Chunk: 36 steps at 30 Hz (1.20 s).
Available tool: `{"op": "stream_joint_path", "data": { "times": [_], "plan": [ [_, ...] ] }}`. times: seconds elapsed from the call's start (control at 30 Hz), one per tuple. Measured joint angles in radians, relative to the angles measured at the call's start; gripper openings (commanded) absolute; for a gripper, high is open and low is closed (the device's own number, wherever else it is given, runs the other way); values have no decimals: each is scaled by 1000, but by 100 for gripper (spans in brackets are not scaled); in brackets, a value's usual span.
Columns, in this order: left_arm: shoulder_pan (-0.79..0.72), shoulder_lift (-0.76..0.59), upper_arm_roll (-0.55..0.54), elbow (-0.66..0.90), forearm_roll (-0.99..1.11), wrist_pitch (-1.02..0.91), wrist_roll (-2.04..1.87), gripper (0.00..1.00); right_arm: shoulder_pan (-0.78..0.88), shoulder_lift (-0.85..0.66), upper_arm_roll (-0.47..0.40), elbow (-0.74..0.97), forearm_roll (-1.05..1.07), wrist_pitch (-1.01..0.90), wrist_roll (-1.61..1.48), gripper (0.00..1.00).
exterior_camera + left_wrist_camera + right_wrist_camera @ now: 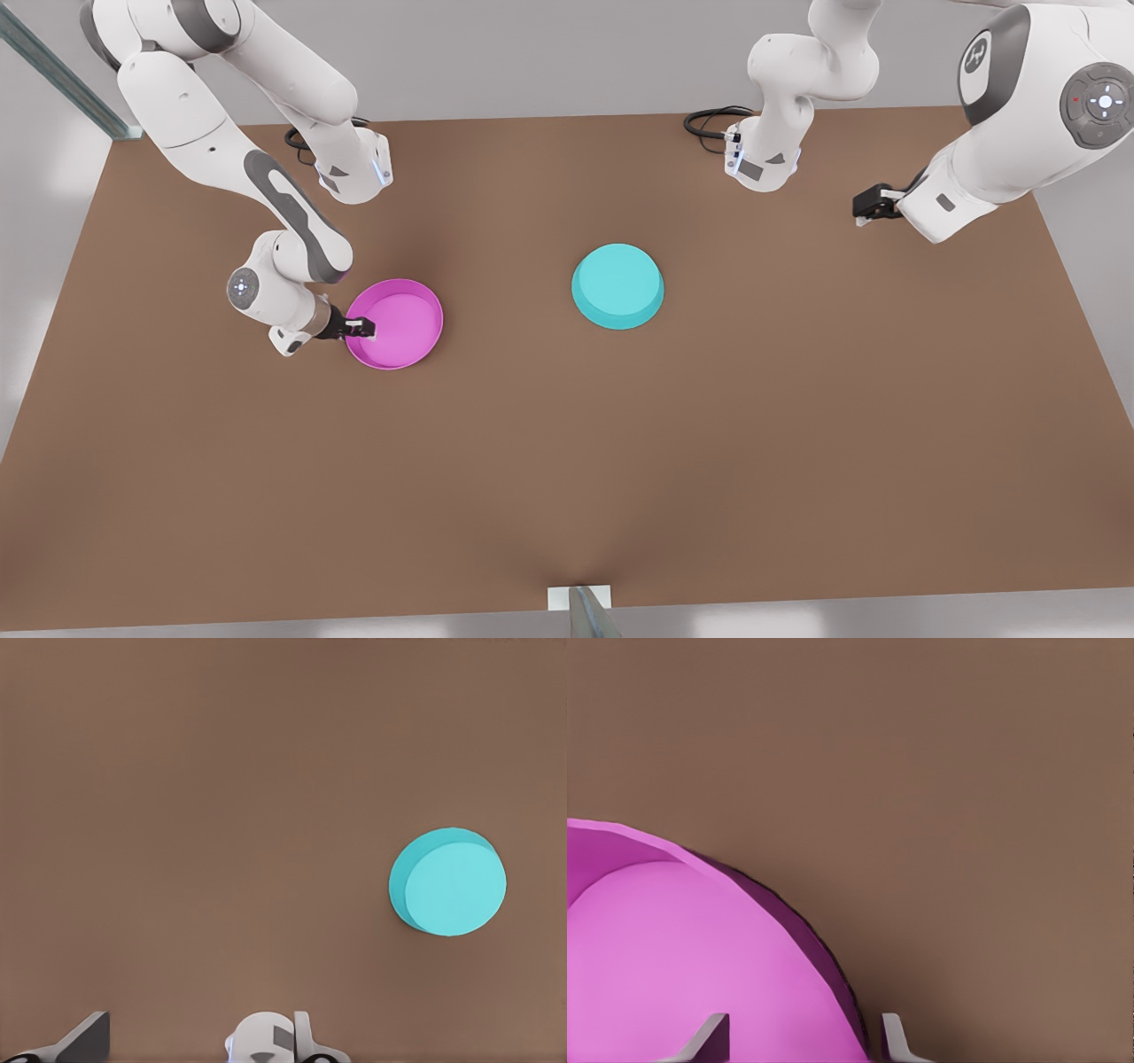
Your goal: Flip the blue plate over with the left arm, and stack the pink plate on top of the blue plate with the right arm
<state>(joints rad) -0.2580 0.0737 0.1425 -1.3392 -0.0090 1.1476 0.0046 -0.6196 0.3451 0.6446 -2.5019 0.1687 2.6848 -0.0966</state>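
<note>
Both arms differ: right gripper (365, 329) straddles pink plate (400, 326) rim, left gripper (858, 209) raised.

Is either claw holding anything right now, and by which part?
The right claw straddles the pink plate's rim, one finger inside, one outside; closure cannot be told. The left claw waits away from the blue plate.

blue plate (617, 285): plain plastic by its look, smooth, matt cyan
pink plate (395, 322): same smooth plastic look, matt magenta, paler inside
table (567, 461): flat brown top, matt, no visible grain
arms: white shells looked like hard plastic, slight sheen; grey joints
</note>
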Motion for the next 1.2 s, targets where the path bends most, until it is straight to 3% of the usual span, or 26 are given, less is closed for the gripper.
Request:
{"op": "stream_joint_path", "data": {
  "times": [0.07, 0.7, 1.2],
  "plan": [
    [-3, 0, -1, 0, 0, 0, 0, 100, 0, 0, 0, 0, 0, 1, 0, 21],
    [-11, 4, -6, 3, 13, 1, -3, 100, 0, -8, 3, 2, 8, -8, -11, 21],
    [-7, 5, -6, 3, 14, 1, -3, 100, -18, -81, 44, 11, 17, -163, 2, 21]
  ]
}}
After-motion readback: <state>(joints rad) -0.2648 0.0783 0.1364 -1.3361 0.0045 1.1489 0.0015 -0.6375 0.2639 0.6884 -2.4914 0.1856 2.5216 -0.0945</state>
